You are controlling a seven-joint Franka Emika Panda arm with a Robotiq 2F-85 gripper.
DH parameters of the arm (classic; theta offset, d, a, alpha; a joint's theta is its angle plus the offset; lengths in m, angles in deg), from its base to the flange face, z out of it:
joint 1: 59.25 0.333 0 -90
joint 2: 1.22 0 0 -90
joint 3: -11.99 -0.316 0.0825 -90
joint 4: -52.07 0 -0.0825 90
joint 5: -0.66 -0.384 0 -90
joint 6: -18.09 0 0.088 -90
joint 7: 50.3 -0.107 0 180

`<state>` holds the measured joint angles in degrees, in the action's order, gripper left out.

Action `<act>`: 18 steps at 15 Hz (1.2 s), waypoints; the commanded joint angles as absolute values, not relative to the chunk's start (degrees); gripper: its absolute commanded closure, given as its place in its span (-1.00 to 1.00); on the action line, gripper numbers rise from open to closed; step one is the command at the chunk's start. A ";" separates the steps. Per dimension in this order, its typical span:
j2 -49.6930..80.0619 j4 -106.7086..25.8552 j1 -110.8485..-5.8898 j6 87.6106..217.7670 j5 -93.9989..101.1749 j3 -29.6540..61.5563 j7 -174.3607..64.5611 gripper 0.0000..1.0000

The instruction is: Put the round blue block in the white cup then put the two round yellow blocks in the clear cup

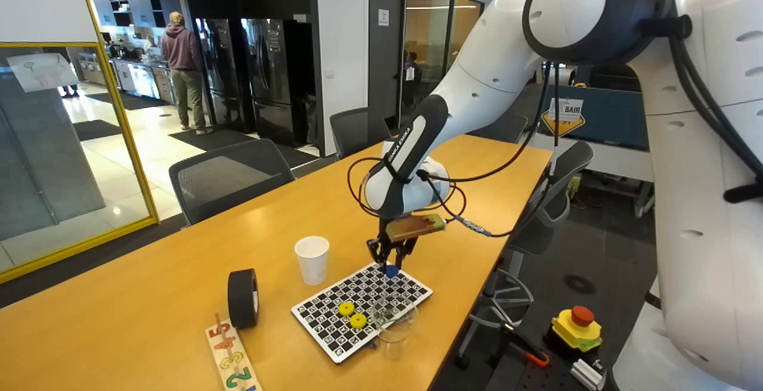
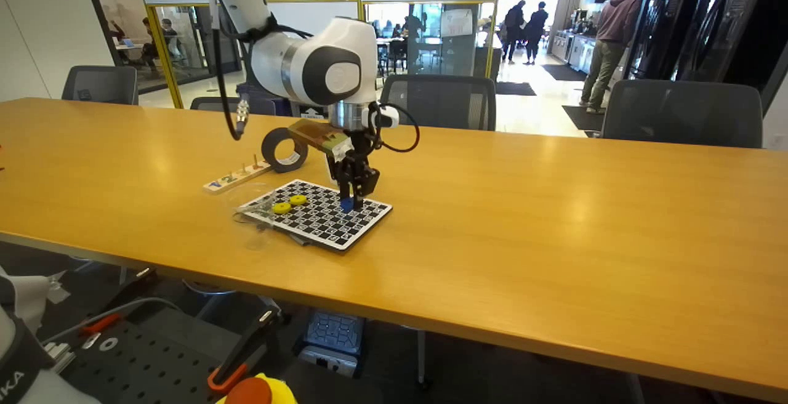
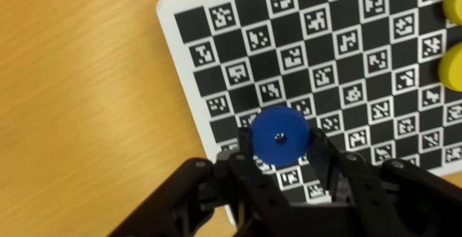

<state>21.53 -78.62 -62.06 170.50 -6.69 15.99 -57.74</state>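
The round blue block sits between my gripper's fingertips, touching both, over the checkered board. In both exterior views the gripper holds the blue block at or just above the board; the exact gap is unclear. The white cup stands upright on the table beside the board; in an exterior view it is mostly hidden behind the gripper. Two round yellow blocks lie on the board, cut by the right edge of the wrist view. The clear cup stands near them at the board's edge.
The checkered board lies on the wooden table. A black tape roll stands on edge beyond the white cup. A wooden number board with pegs lies near it. Chairs stand around the table.
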 commanded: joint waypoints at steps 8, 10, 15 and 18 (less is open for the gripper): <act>23.15 -61.49 -57.97 166.72 -5.37 13.00 -58.73 0.59; 25.04 -58.25 -57.53 165.63 -5.41 12.33 -58.49 0.59; 30.09 -50.75 -56.93 162.11 -5.68 10.74 -57.56 0.59; 32.59 -47.40 -56.97 160.10 -6.03 10.03 -57.02 0.59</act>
<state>29.34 -53.00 -56.99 163.12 -6.31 10.51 -57.89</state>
